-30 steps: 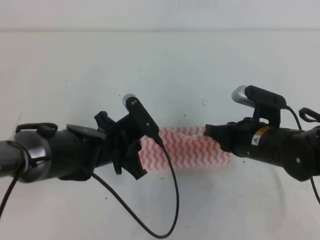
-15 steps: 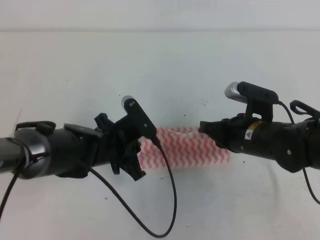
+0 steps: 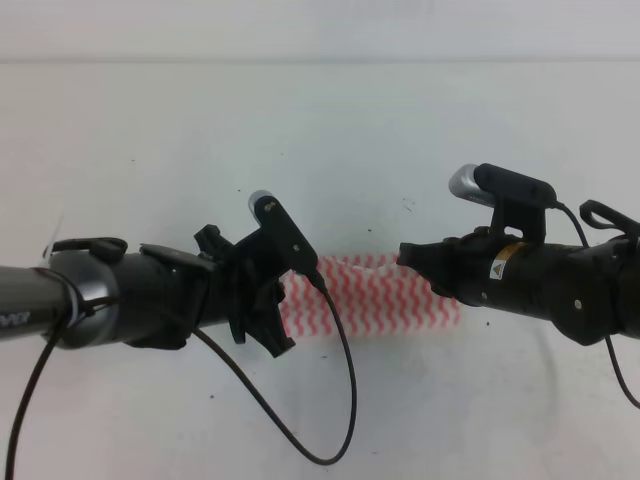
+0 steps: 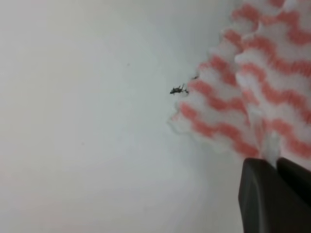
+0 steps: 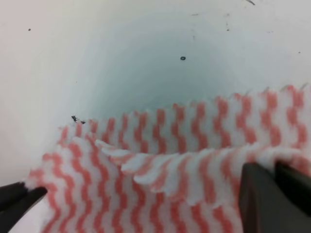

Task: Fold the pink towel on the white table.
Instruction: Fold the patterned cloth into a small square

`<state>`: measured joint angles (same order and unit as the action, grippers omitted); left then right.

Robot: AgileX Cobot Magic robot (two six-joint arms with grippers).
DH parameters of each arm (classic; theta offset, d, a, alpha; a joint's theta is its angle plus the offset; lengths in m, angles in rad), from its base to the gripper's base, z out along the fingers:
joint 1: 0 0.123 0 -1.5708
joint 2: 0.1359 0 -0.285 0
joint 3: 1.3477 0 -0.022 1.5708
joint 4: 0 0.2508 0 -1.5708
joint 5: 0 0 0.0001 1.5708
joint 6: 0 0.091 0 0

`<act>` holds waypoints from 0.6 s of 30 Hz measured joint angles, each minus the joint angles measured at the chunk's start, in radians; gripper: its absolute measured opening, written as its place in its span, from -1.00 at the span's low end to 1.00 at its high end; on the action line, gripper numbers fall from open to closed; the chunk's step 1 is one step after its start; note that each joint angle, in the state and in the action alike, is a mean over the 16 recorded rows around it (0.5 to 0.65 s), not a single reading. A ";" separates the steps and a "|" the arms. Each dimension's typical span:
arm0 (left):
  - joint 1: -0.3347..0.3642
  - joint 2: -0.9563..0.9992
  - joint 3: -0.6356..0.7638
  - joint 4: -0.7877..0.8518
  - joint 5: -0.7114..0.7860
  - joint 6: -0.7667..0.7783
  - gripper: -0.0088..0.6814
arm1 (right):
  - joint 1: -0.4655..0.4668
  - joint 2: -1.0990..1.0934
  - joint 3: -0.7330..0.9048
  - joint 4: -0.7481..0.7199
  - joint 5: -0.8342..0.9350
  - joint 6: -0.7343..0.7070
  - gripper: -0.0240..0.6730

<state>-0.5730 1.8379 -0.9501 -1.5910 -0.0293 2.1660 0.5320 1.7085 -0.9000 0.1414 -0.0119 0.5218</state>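
One thin pink-and-white zigzag cloth towel [image 3: 375,295], partly folded | one flat white bench [image 3: 320,140] | two black end effectors: left [image 4: 276,167] pinching towel; right [image 5: 275,170] pinching towel

two black robot arms. left black arm [image 3: 120,305]: thick round tube, shiny grey ring near wrist, white lettering on tube at frame edge. small black camera with silver round cap [image 3: 280,228] on top. thin black cable [image 3: 340,400] hangs in long loop. right black arm [image 3: 545,290]: yellow and white warning sticker [image 3: 498,270], small screws, black camera with silver cap [image 3: 500,187], thin black cable loop at back.
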 joint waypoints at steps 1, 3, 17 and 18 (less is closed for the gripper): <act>0.000 0.000 0.000 0.000 -0.001 0.000 -0.99 | 0.000 0.001 0.000 0.000 0.000 0.000 -0.98; 0.000 0.000 0.000 0.000 -0.005 0.000 -0.99 | 0.000 0.001 0.000 0.000 0.000 0.000 -0.98; 0.000 0.001 -0.013 -0.001 -0.030 0.000 -0.99 | 0.000 0.000 0.000 -0.001 0.000 0.000 -0.98; 0.000 0.002 -0.015 -0.001 -0.031 0.000 -0.99 | 0.000 0.000 0.000 -0.001 0.000 0.000 -0.98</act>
<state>-0.5729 1.8397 -0.9655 -1.5919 -0.0600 2.1657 0.5320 1.7085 -0.9001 0.1400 -0.0119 0.5218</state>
